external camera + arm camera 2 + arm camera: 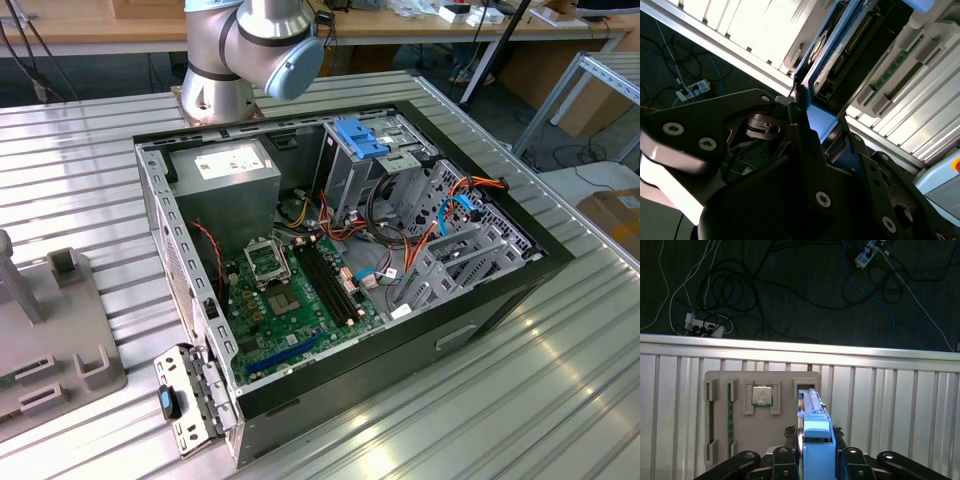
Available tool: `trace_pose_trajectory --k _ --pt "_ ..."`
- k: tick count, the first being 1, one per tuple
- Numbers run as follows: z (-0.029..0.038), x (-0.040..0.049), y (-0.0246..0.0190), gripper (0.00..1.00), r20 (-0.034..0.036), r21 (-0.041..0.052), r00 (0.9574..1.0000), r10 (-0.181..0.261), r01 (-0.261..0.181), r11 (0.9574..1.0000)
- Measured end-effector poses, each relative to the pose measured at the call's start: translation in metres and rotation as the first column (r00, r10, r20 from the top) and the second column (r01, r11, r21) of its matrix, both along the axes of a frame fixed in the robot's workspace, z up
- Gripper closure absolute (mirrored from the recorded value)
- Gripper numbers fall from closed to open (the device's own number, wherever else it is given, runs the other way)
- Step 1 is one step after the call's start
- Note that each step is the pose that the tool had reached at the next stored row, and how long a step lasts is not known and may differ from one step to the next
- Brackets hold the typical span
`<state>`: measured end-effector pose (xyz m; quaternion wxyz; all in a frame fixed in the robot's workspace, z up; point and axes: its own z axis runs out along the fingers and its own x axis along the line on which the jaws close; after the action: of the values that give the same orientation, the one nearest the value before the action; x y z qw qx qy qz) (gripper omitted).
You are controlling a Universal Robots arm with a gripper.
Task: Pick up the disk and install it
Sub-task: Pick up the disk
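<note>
In both wrist views my gripper (817, 462) is shut on the disk (815, 427). It is held on edge by its bright blue carrier rail. In the first wrist view the disk hangs over the grey holder tray (762, 440), in line with the tray's empty slot (807, 385). I cannot tell whether its lower edge still touches that slot. In the second wrist view the disk (840, 55) shows its black side and connector end, with the gripper (815, 130) clamped on the blue rail. The open computer case (340, 250) lies on the table in the exterior view.
The holder tray (60, 340) sits at the exterior view's left and carries a processor chip (761, 395) and memory sticks (730, 415). Inside the case are a drive cage with a blue top (365, 140), a grey power-supply box (225, 175) and loose cables. Floor cables lie beyond the table edge (800, 347).
</note>
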<state>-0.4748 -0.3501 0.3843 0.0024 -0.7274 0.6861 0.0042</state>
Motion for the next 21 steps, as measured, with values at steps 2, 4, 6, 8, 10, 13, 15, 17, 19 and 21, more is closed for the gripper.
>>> trace_pose_trajectory --k 2,4,6,8,10,13,15,17,19,21 --pt "0.0021 0.0000 0.0000 0.63 0.0002 0.0001 1.0000 0.000 0.000 1.0000" --pt "0.0043 0.0000 0.0000 0.63 0.0003 0.0002 1.0000 0.000 0.000 1.0000" --pt "0.0066 0.0000 0.0000 0.63 0.0002 0.0001 1.0000 0.000 0.000 1.0000" --pt "0.0083 0.0000 0.0000 0.63 0.0003 0.0002 1.0000 0.000 0.000 1.0000" --pt "0.0096 0.0000 0.0000 0.63 0.0002 0.0001 1.0000 0.000 0.000 1.0000" --pt "0.0108 0.0000 0.0000 0.63 0.0004 0.0002 1.0000 0.000 0.000 1.0000" --pt "0.0114 0.0000 0.0000 0.63 0.0002 0.0002 1.0000 0.000 0.000 1.0000" --pt "0.0117 0.0000 0.0000 0.63 0.0004 0.0002 1.0000 0.000 0.000 1.0000" --pt "0.0126 0.0000 0.0000 0.63 0.0002 0.0002 1.0000 0.000 0.000 1.0000" --pt "0.0132 0.0000 0.0000 0.63 0.0003 0.0002 1.0000 0.000 0.000 1.0000"
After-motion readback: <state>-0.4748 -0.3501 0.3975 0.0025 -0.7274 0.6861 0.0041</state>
